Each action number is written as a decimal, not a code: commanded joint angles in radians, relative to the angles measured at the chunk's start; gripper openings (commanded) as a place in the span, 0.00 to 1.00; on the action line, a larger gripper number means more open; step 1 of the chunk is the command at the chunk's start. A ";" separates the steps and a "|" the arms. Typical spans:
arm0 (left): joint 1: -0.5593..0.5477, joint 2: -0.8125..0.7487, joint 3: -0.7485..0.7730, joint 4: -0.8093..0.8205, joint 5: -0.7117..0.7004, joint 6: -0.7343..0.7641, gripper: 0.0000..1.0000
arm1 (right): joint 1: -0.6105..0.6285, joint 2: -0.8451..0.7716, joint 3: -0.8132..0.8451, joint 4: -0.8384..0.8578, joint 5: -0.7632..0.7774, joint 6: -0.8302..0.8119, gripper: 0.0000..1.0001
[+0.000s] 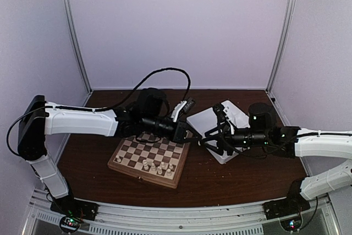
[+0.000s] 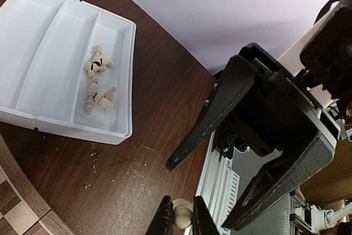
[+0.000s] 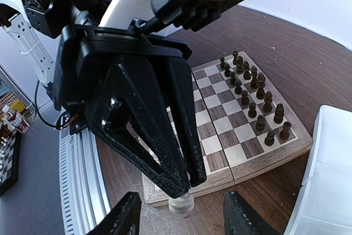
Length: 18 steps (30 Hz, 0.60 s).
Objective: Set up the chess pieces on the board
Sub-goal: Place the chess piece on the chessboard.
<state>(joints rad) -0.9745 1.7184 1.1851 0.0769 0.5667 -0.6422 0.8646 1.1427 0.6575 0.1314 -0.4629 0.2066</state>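
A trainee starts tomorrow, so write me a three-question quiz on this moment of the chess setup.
1. True or false: the right gripper is holding a chess piece.
2. The loose cream pieces in the white tray lie in: A) one outer compartment; B) the middle compartment; C) all three compartments.
3. Fill in: the left gripper is shut on a ____-coloured piece.

Key: 1 false, its jaws stand open and empty. 2 A. 3 cream.
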 commanded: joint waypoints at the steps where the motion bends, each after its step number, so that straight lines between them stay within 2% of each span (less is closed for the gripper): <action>1: -0.003 -0.039 0.013 0.011 -0.016 0.024 0.00 | 0.007 -0.023 -0.003 0.016 0.023 -0.009 0.59; 3: -0.003 -0.042 0.010 0.007 -0.020 0.026 0.00 | 0.006 -0.025 -0.005 0.017 0.026 -0.009 0.62; 5: -0.004 -0.045 0.009 0.003 -0.023 0.028 0.00 | 0.006 -0.027 -0.005 0.017 0.026 -0.009 0.70; 8: -0.004 -0.049 0.008 -0.008 -0.029 0.035 0.00 | 0.006 -0.035 -0.011 0.022 0.039 -0.007 0.90; 10: -0.003 -0.056 0.005 -0.018 -0.036 0.040 0.00 | 0.007 -0.046 -0.018 0.025 0.049 -0.006 0.99; 18: -0.004 -0.089 -0.004 -0.058 -0.072 0.070 0.00 | 0.006 -0.084 -0.033 0.003 0.097 -0.015 1.00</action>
<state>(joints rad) -0.9745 1.6745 1.1851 0.0280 0.5259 -0.6102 0.8646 1.0897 0.6399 0.1310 -0.4137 0.2050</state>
